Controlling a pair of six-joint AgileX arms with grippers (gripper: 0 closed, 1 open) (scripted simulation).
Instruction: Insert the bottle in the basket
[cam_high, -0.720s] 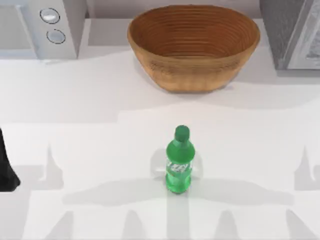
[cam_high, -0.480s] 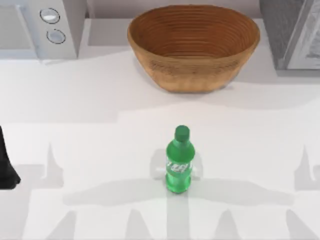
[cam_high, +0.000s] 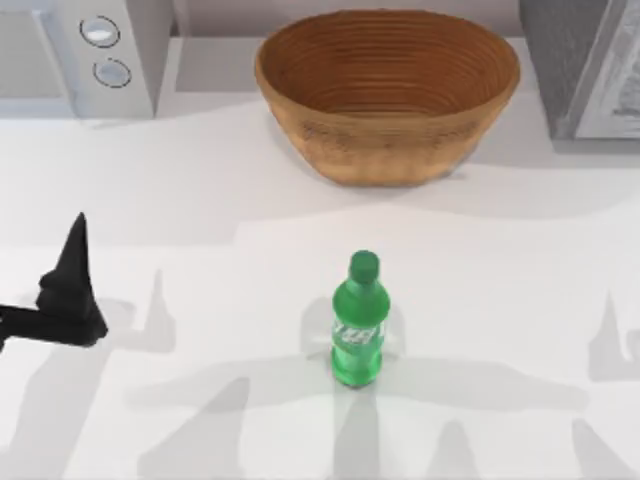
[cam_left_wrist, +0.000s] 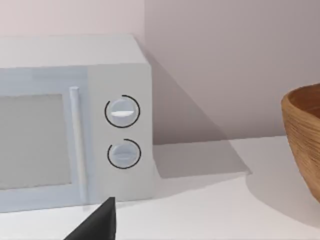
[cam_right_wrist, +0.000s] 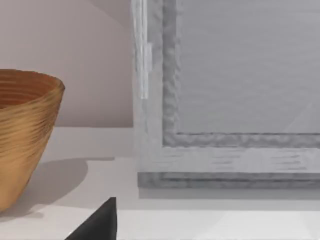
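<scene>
The left gripper (cam_high: 72, 285) has swung in from the table's left edge; finger state unreadable. The upright bottle (cam_high: 358, 322) stands well to its right, nearer this arm

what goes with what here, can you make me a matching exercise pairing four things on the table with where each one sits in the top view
Things:
1. bottle
2. basket
3. microwave
4. left gripper

Places:
a. far left corner of the table
b. far side, about the middle
c. left edge, nearer than the microwave
d. upright near the middle of the table, nearer than the basket

Pairs: 1-d, 2-b, 3-a, 4-c
</scene>
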